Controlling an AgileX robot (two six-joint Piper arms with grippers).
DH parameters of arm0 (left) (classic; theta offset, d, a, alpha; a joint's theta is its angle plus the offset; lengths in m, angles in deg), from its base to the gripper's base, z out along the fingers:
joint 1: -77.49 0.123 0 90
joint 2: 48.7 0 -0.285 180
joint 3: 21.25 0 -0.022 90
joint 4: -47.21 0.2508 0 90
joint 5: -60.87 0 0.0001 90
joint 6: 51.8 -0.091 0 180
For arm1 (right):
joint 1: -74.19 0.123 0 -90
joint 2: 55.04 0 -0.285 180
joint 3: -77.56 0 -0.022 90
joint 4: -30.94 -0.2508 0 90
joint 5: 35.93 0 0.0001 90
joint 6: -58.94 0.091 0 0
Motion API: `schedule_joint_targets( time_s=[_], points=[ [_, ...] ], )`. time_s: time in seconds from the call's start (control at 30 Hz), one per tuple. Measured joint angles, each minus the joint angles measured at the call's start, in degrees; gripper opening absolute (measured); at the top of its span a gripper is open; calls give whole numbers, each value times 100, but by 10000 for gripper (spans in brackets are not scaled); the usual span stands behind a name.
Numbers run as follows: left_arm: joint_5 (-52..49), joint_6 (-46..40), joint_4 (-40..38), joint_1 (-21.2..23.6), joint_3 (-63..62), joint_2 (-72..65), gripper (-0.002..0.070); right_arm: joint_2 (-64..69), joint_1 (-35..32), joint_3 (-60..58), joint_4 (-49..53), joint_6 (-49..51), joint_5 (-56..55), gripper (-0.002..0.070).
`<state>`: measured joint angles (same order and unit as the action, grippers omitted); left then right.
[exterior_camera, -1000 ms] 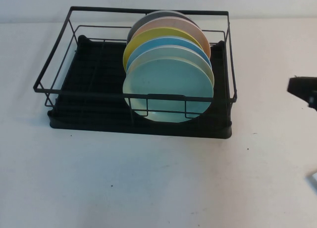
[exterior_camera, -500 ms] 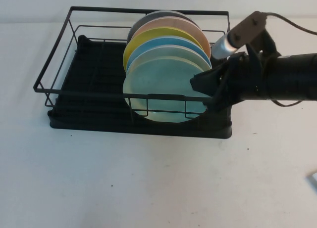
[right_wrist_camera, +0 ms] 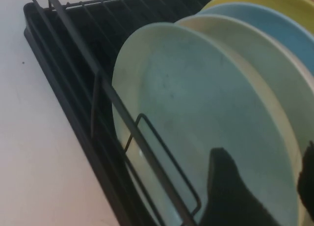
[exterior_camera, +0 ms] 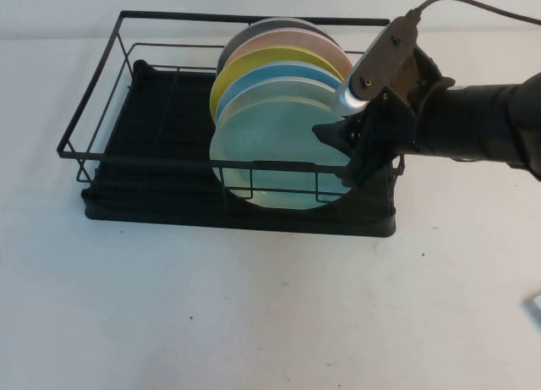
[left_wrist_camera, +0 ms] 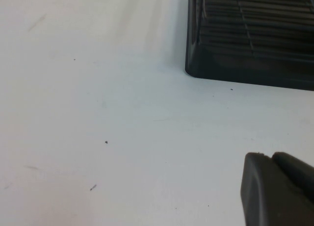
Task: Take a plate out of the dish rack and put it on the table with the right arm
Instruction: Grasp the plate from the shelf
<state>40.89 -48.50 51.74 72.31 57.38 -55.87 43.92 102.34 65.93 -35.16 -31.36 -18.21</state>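
Note:
The pale mint-green plate (exterior_camera: 275, 149) stands on edge at the front of a row of plates in the black wire dish rack (exterior_camera: 211, 214) on the white table (exterior_camera: 254, 314). My right arm reaches in from the right. My right gripper (exterior_camera: 335, 156) is open at the plate's right edge, above the rack's front right corner. In the right wrist view the plate (right_wrist_camera: 196, 113) fills the middle, with the gripper (right_wrist_camera: 265, 182) spread across its rim. My left gripper (left_wrist_camera: 273, 162) hovers over bare table near a corner of the rack (left_wrist_camera: 245, 44).
Behind the mint plate stand a whitish plate (exterior_camera: 292, 84), a blue one (exterior_camera: 279, 71), a yellow one (exterior_camera: 249, 63), a pink one (exterior_camera: 292, 39) and a dark grey one (exterior_camera: 254, 28). The rack's left half holds no plates. A small white object (exterior_camera: 535, 305) lies at the right edge.
My right arm has swung in from the right edge to the rack. Its open gripper now sits at the mint plate's right edge, a little lower than before.

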Motion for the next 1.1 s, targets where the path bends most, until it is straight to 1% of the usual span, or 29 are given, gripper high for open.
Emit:
schedule_joint_targets(
  time_s=[0.4, 0.77, 1.1],
  points=[
    [0, 0, 0, 0, 0, 0, -4, 770, 0, 666, -25, -331, -83, 291],
    [0, 0, 0, 0, 0, 0, -4, 911, 0, 730, -25, -589, -290, 280],
    [0, 0, 0, 0, 0, 0, -4, 1080, 0, 742, -67, -632, -457, 279]
  ],
)
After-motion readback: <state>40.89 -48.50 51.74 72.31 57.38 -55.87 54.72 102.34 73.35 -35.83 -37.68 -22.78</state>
